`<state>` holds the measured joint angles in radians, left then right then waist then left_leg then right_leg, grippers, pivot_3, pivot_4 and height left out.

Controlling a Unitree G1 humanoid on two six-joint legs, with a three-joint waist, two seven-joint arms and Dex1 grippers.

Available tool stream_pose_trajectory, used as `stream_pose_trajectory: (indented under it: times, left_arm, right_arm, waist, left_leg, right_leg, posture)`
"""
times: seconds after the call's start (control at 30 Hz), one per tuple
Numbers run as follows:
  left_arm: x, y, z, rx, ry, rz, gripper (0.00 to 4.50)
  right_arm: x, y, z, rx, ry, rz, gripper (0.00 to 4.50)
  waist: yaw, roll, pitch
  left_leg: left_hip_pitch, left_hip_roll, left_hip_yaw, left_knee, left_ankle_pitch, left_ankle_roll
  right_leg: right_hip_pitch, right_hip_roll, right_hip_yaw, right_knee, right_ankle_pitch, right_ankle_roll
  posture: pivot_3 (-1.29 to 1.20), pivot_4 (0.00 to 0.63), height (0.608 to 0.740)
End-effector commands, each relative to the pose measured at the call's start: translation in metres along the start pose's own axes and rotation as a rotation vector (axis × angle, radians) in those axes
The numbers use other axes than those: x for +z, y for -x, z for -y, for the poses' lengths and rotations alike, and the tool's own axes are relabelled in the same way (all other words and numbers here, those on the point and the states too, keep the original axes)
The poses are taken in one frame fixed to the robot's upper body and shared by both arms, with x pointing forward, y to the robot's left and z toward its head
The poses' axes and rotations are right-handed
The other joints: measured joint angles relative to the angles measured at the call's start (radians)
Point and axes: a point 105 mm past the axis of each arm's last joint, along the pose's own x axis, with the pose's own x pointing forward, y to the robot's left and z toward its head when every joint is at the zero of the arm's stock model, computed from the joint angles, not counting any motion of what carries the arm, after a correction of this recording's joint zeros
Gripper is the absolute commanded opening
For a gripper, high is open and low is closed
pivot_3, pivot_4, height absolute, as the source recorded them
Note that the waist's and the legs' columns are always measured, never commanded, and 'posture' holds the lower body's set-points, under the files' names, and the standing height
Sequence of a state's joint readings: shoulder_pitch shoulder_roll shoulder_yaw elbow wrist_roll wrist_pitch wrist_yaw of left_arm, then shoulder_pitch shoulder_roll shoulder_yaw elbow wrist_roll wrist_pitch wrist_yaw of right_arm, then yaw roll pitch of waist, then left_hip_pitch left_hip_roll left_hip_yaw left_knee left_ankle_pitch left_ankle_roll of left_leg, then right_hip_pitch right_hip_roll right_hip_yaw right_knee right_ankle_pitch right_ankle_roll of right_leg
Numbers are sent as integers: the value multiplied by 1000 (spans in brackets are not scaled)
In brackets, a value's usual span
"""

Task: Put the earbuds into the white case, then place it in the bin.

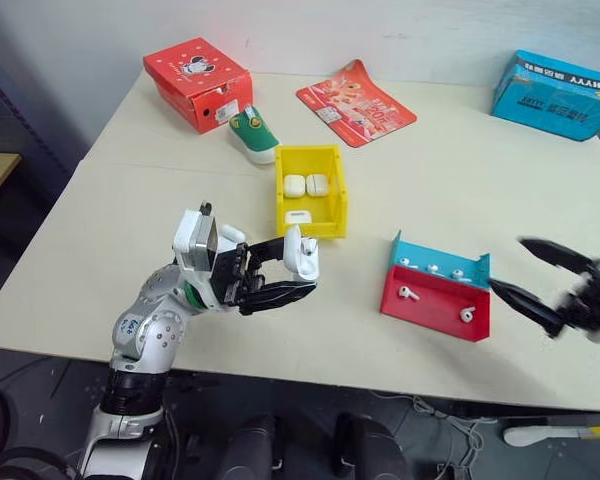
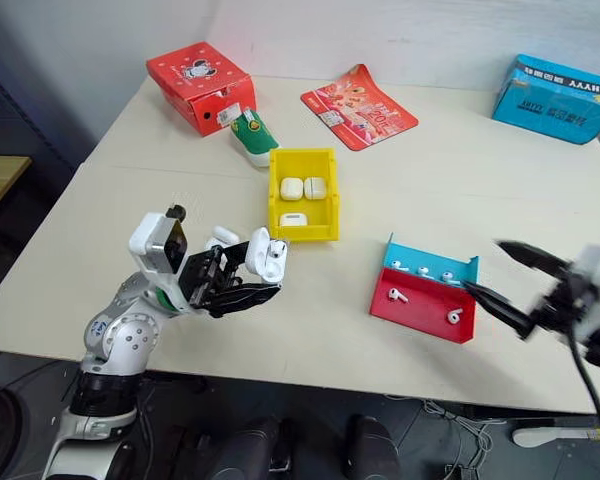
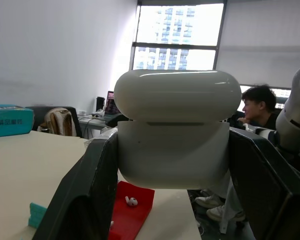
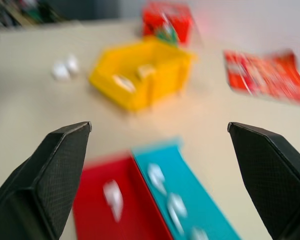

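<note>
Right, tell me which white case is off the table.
The white case clamped in the left gripper, lifted above the table in front of the yellow bin; three other cases lie inside that bin.

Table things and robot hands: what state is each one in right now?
Small glossy white charging case: lid ajar, held above the table.
Left gripper: jaws shut on the case.
Right gripper: jaws wide open, empty.
Yellow plastic bin: three white cases inside.
Red-and-blue tray: holds loose white earbuds.
</note>
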<state>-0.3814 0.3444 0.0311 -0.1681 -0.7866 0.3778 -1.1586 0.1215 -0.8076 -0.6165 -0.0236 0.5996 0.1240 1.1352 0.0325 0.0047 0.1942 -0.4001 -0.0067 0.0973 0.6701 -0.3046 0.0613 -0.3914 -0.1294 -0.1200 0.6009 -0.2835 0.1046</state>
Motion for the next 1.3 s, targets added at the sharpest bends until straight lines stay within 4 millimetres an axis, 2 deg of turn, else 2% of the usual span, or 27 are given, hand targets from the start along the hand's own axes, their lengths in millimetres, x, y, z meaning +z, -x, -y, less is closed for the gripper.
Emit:
stream_pose_trajectory:
  times: [0.03, 0.1, 0.2, 0.3, 0.4, 0.47, 0.5, 0.57, 0.73, 0.83, 1.0, 1.1, 1.3]
  left_arm:
    - [5, -3, 5, -3, -54, 1, 2820]
    - [5, -2, 4, 14, -61, -1, 2820]
    - [3, 0, 4, 23, -65, -22, 2820]
    - [2, 2, 5, 23, -62, -35, 2820]
    - [0, 2, 5, 21, -63, -42, 2820]
    - [0, 1, 5, 20, -64, -44, 2820]
    - [-1, 1, 5, 21, -63, -48, 2820]
    - [-4, 1, 5, 22, -60, -55, 2820]
    - [-7, -1, 7, 31, -59, -53, 2820]
    - [-7, -3, 8, 37, -52, -44, 2820]
    - [-9, -4, 11, 46, -47, -40, 2820]
    - [-9, -4, 12, 55, -45, -39, 2820]
    - [-9, -4, 13, 67, -46, -39, 2820]
  right_arm:
    - [-26, 47, 32, -152, 143, -163, 4477]
    - [-48, 69, 48, -249, 155, -297, 4477]
    - [-55, 75, 51, -235, 114, -340, 4477]
    - [-38, 51, 56, -195, 134, -291, 4477]
    - [-21, 22, 61, -162, 107, -316, 4477]
    - [-7, 3, 53, -89, 66, -317, 4477]
    - [6, -14, 46, -6, 89, -327, 4477]
    - [20, -37, 37, 78, 115, -368, 4477]
    - [32, -76, 35, 140, 186, -465, 4477]
    - [33, -98, 30, 184, 194, -490, 3892]
    - [22, -121, 20, 268, 193, -576, 2136]
    - [17, -129, 18, 288, 182, -603, 2136]
    - [4, -132, 14, 320, 174, -683, 2136]
  waist:
    - [-6, 0, 0]
    - [-9, -1, 0]
    - [-17, -1, 1]
    - [-37, -1, 1]
    - [-41, 1, 1]
    - [-34, 2, 0]
    - [-32, 2, 0]
    - [-31, 2, 0]
    - [-26, 2, 0]
    - [-22, 2, 0]
    - [-26, 2, 0]
    - [-29, 2, 0]
    - [-33, 2, 0]
  left_leg:
    - [0, 0, 1, 0, 0, 0]
    - [2, 0, 3, 0, 1, 0]
    - [10, 1, 9, -5, 1, -1]
    - [13, 3, 9, -6, 2, -3]
    - [14, 3, 11, -6, 0, -8]
    - [13, 3, 11, -6, 0, -9]
    - [13, 3, 10, -6, 0, -9]
    - [12, 3, 9, -6, 0, -10]
    - [10, 3, 8, -6, -1, -11]
    - [8, 3, 7, -6, -1, -10]
    - [7, 3, 7, -5, 0, -6]
    - [6, 3, 7, -5, 0, -6]
    - [6, 3, 7, -5, 1, -6]
  right_leg:
    - [0, 0, 1, -1, 0, 0]
    - [0, -1, 2, -2, 0, 1]
    - [2, -2, 5, -2, 0, 1]
    - [3, -1, 6, 0, 0, 0]
    - [1, -1, 9, 3, 0, 0]
    - [0, -2, 10, 5, 0, 0]
    - [-1, -2, 9, 5, 0, -1]
    - [-1, -2, 9, 5, -1, -1]
    - [-2, -2, 7, 2, -1, -2]
    - [-3, -3, 6, 1, 0, -2]
    - [-2, -2, 4, 0, 0, -2]
    - [-2, -2, 3, -1, 0, -2]
    - [-2, -2, 3, -1, 0, -2]
  posture:
    - [0, 150, 740]
    - [0, 150, 740]
    - [0, 150, 740]
    - [0, 150, 740]
    - [0, 150, 740]
    - [0, 150, 740]
    - [0, 150, 740]
    - [0, 150, 740]
    - [0, 150, 740]
    - [0, 150, 740]
    - [0, 150, 740]
    - [0, 150, 740]
    - [0, 150, 740]
